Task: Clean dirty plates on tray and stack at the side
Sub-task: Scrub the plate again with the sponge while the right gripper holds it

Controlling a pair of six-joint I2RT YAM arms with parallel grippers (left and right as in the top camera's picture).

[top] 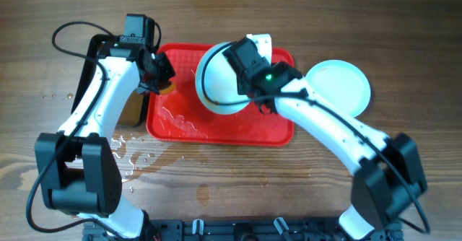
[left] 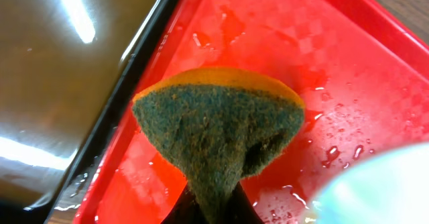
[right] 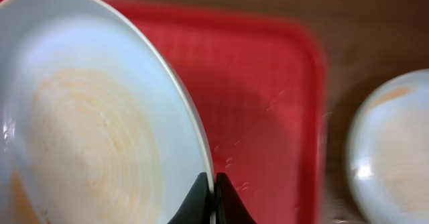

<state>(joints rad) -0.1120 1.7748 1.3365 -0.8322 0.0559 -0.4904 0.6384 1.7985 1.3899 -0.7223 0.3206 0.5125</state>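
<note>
My right gripper is shut on the rim of a pale plate and holds it tilted above the red tray. Faint orange-brown rings smear the plate's face. From overhead, the held plate hangs over the tray's far middle, with the right gripper at its right edge. My left gripper is shut on a green-and-yellow sponge over the tray's left end. A second plate lies on the table right of the tray; it also shows in the right wrist view.
A dark pan sits against the tray's left edge, below my left arm; its wet inside reflects light. Water drops and a puddle lie on the wooden table in front of the tray. The tray floor is wet.
</note>
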